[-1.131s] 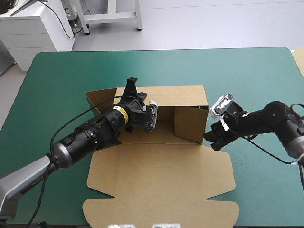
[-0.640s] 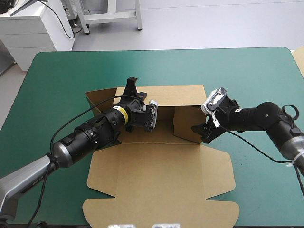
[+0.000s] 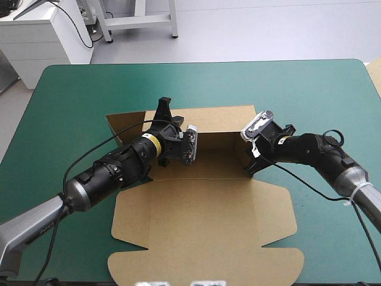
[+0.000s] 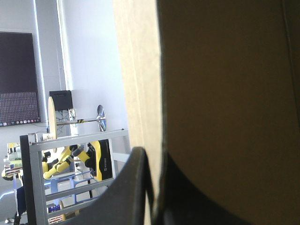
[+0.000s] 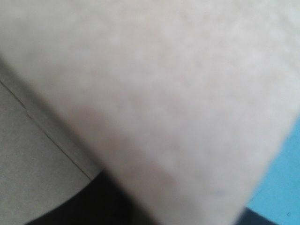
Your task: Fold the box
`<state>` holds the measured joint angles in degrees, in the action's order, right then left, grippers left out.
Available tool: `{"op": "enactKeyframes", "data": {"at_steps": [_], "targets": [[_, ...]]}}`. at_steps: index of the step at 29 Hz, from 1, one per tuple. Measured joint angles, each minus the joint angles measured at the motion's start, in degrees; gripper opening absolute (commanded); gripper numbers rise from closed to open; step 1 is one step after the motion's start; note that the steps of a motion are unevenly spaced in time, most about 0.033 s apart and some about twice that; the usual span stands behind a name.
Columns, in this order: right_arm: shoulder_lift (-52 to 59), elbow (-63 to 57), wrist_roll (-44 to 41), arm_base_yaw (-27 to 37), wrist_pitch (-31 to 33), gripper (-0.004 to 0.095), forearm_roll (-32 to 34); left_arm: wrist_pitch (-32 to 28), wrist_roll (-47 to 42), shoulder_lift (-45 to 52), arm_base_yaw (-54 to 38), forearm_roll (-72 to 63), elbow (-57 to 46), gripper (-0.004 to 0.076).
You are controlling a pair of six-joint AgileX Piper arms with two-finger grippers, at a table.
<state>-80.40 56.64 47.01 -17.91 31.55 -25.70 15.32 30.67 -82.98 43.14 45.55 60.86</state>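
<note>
The left jaws pinched a raised wall of the box [image 3: 202, 220], judged light, stiff, best held by edges; the right jaws' state was indeterminate.

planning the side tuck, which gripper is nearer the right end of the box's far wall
Right. The right gripper sits just in front of that end of the box; the left gripper is shut on the wall near its left end.

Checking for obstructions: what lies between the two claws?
Only the brown cardboard box: its raised back wall and floor fill the stretch from the black-finned left claw to the right claw, as the high view shows.
</note>
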Motion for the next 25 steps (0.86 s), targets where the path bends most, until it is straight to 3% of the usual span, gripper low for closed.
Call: {"op": "enactKeyframes", "data": {"at_steps": [9, 12, 20, 25], "targets": [[-0.5, 0.0, -1.2, 0.2, -1.0, -0.0018, -0.4, 0.8, -0.5, 0.0, 0.1, 0.3, 0.0, 0.0012], [-0.5, 0.0, -2.6, 0.2, -1.3, -0.0019, -0.9, 0.8, -1.5, 0.0, 0.1, 0.4, 0.0, 0.0084], [-1.1, -0.2, -9.0, 0.2, -5.0, -0.0019, -2.0, 2.2, -4.4, 1.2, 1.7, -1.0, -0.8, 0.0412], [-1.3, -0.2, -8.7, -0.4, -5.2, -0.0019, -3.6, 2.1, -4.8, 4.5, 5.4, -3.1, -1.5, 0.0446]]}}
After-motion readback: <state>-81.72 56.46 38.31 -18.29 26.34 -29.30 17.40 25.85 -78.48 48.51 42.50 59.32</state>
